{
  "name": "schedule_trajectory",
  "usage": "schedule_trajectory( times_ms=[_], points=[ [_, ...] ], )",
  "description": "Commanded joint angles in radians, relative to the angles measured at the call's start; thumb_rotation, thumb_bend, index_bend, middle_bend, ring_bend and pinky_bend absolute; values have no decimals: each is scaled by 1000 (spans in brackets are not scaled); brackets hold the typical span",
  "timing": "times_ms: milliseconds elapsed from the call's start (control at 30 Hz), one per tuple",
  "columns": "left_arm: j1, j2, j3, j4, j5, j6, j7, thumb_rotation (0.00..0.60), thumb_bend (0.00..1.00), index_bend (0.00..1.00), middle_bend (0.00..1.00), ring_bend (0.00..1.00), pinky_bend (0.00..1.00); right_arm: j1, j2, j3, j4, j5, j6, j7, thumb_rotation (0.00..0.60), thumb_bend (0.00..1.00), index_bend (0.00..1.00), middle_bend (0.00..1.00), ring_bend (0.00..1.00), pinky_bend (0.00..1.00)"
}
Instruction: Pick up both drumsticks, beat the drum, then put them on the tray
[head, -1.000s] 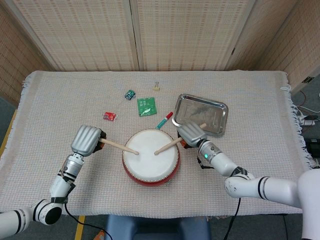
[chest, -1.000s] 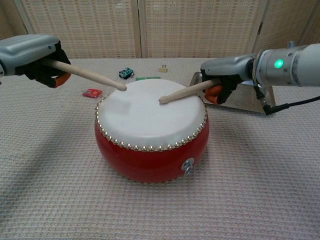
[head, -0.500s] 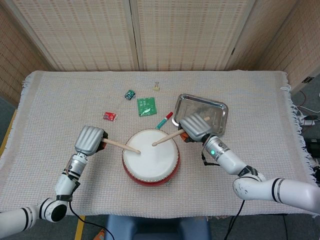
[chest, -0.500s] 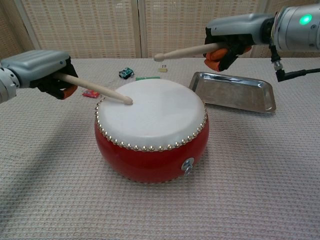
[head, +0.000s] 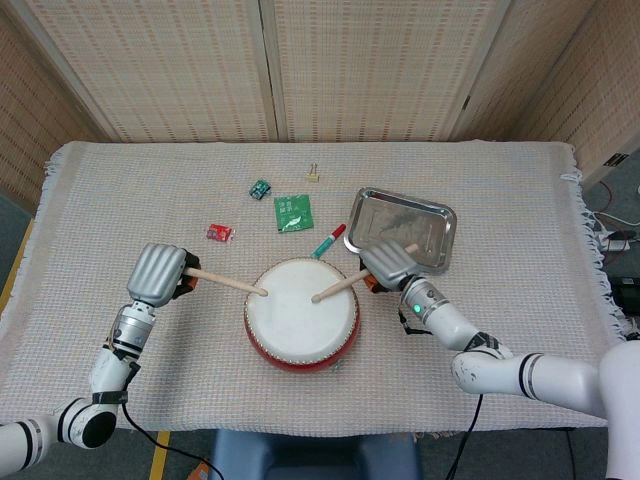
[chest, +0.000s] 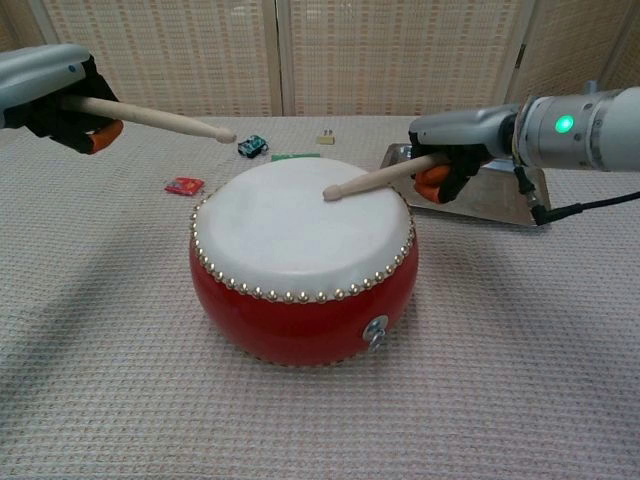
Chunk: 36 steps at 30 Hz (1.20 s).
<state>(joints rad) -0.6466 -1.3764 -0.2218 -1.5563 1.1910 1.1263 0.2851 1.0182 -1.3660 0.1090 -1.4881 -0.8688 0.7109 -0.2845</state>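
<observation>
My left hand (chest: 50, 95) grips one stick (chest: 150, 118), tip raised above the drum (chest: 302, 260). My right hand (chest: 455, 150) clamps the other stick (chest: 375, 180), tip on the drumhead; tray (head: 425, 225) just right.

My counter (head: 520, 190) wears a woven beige cloth. The drum (head: 301, 313) sits on it near the front edge. Behind the drum lie a red-capped pen (head: 328, 241), green packet (head: 293, 212), teal toy (head: 260, 189), small clip (head: 313, 175) and red wrapper (head: 219, 233); the tray (head: 402, 229) lies behind-right.
</observation>
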Motion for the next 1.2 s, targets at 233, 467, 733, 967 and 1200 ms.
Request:
schedule_trajectory(
  times_ms=[233, 467, 733, 967, 1200],
  points=[
    [11, -16, 23, 31, 16, 4, -30, 600, 712, 990, 1000, 1000, 1000, -75, 65, 42, 96, 40, -11, 145, 600, 892, 1000, 1000, 1000, 1000],
    [33, 3, 34, 16, 33, 25, -42, 600, 712, 990, 1000, 1000, 1000, -85, -99, 45, 391, 87, -114, 224, 600, 849, 1000, 1000, 1000, 1000],
    [50, 27, 38, -6, 40, 37, -45, 600, 712, 990, 1000, 1000, 1000, -52, -296, 80, 713, 65, -240, 293, 600, 545, 1000, 1000, 1000, 1000],
    [55, 35, 39, -7, 36, 32, -51, 600, 712, 990, 1000, 1000, 1000, -9, -396, 112, 898, 33, -320, 317, 600, 272, 936, 884, 777, 983],
    [55, 34, 38, -5, 35, 23, -57, 600, 712, 990, 1000, 1000, 1000, 18, -445, 147, 986, 5, -357, 338, 600, 147, 540, 571, 412, 601]
  ],
)
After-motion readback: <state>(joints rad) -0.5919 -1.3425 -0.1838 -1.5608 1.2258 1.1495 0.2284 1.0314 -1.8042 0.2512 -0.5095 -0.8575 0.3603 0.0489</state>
